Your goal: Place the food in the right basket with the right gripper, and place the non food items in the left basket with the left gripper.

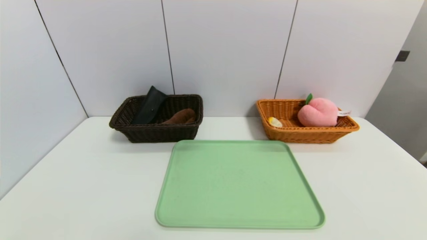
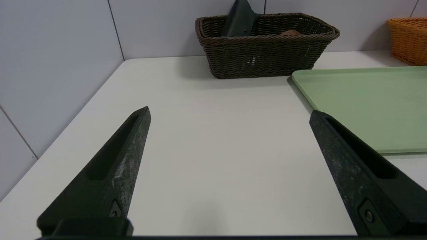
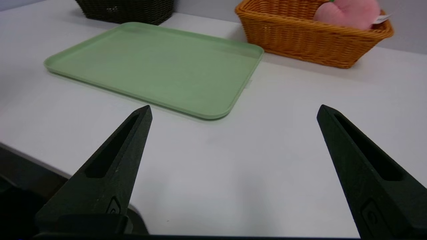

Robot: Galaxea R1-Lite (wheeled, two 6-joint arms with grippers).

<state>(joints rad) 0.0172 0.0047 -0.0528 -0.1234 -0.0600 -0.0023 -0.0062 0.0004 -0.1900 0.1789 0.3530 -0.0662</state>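
Head view shows sorting apparently done: peach (image 1: 317,112) in the right basket (image 1: 293,133), pouch (image 1: 149,105) in the left basket (image 1: 156,133), both beyond each empty, wide-open hand, left hand (image 2: 230,113), right hand (image 3: 233,110); pen unseen.

Head view: looks forward and down from above the table (image 1: 83,186), taking in the green tray (image 1: 238,186), the left basket (image 1: 156,131) and the right basket (image 1: 300,135) against the wall.
Left wrist view: low and near the table, facing the left basket (image 2: 267,56) past the left gripper (image 2: 230,113).
Right wrist view: low, angled across the tray (image 3: 160,66) toward the right basket (image 3: 300,43), past the right gripper (image 3: 233,111).
Shared: tray and both baskets in all three.
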